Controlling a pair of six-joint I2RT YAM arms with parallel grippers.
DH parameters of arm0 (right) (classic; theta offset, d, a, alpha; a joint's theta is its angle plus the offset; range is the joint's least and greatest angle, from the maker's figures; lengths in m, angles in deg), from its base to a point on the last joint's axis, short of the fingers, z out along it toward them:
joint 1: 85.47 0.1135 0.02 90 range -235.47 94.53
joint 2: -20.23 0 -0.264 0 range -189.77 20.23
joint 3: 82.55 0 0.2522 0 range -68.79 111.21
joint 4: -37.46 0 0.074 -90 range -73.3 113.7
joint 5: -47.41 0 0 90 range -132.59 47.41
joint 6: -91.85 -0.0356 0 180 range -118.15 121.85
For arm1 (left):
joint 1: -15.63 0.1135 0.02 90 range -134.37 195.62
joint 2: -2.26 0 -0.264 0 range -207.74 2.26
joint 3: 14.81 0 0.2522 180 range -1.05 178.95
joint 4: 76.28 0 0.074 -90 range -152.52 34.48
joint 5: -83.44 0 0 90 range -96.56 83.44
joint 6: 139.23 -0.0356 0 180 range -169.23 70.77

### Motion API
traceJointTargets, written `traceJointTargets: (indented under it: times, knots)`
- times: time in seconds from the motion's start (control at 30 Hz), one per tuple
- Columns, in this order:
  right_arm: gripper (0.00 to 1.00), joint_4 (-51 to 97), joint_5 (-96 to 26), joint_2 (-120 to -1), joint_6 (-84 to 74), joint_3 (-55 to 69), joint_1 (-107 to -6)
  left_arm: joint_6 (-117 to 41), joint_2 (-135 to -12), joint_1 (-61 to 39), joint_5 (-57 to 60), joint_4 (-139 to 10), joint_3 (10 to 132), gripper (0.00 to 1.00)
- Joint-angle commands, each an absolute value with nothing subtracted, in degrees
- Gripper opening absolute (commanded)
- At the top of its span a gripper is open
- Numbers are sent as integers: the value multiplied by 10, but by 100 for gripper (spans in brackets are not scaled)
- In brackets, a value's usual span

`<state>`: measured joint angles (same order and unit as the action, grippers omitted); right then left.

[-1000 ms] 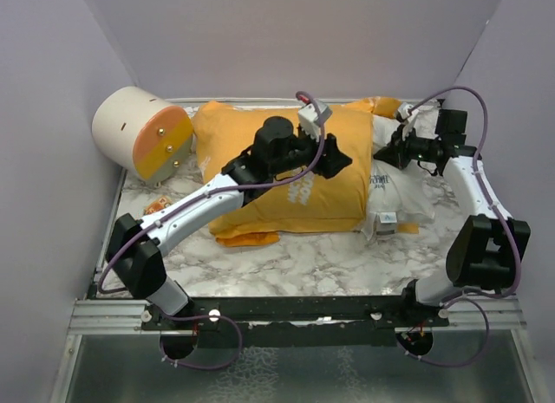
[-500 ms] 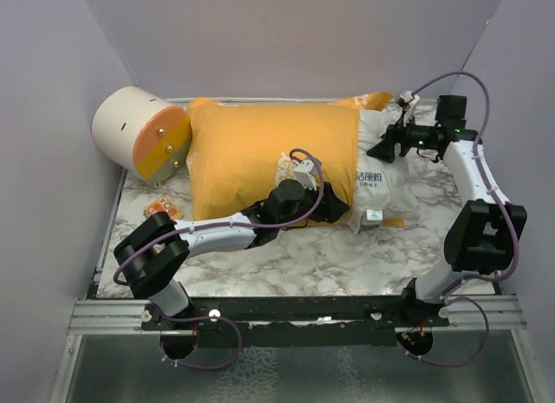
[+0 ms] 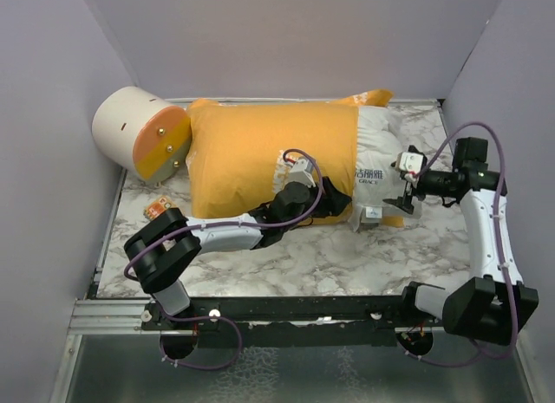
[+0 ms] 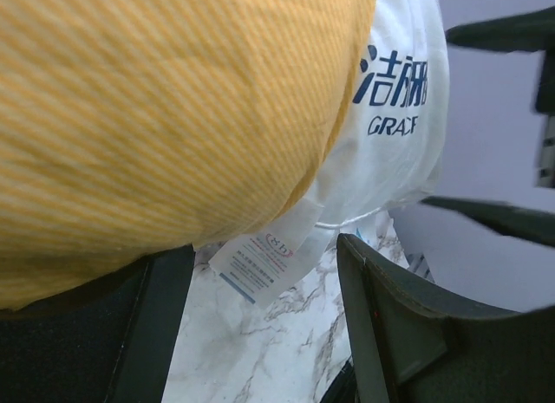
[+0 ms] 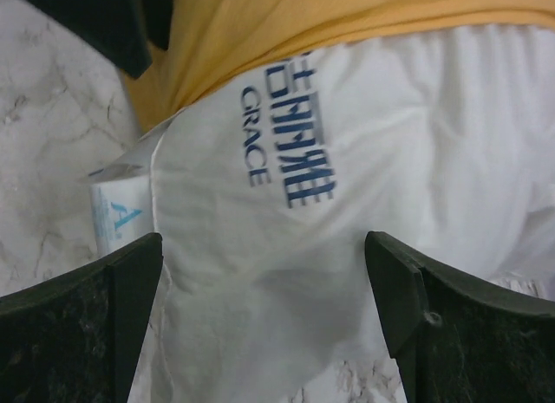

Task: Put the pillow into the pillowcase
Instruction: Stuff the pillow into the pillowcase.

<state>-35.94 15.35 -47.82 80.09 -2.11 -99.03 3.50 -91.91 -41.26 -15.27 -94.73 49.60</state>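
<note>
Pillow [image 3: 381,152] is lying mostly inside pillowcase [image 3: 260,152], white end sticking out right, both claws gaping empty; right gripper [image 3: 400,195] probably needs pushing centrally while left gripper [image 3: 334,205] is open near the case's edge.

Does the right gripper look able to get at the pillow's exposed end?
Probably yes. The right gripper is open and faces the pillow's white end, with nothing visible between them.
</note>
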Motion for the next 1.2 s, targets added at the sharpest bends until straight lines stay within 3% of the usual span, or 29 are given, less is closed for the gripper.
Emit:
traceJointTargets:
  times: [0.0,0.2,0.3,0.33,0.4,0.47,0.57,0.73,0.93,1.17]
  knots:
    - [100,-238,162,-486,955,-109,-988,12,-931,-415,-180,-934,522,69]
    - [99,-83,117,-573,889,-121,-968,-9,-945,-415,-192,-923,524,69]
    - [88,-15,96,-604,828,-142,-946,-22,-946,-412,-187,-926,529,69]
    - [79,-15,99,-616,808,-139,-942,-26,-946,-411,-178,-932,527,68]
    - [48,-34,125,-641,765,-125,-939,-38,-946,-411,-157,-949,523,68]
    - [25,-68,157,-654,741,-116,-938,-47,-940,-413,-137,-962,518,68]
    - [1,-102,206,-647,688,-120,-936,-43,-929,-424,-143,-976,500,68]
    - [1,-212,261,-589,637,-118,-929,-17,-945,-434,-171,-1009,487,69]
    - [1,-209,182,-488,561,-162,-929,-55,-1001,-435,-166,-940,574,69]
    - [1,-239,126,-456,549,-180,-929,-130,-1047,-436,-170,-802,699,54]
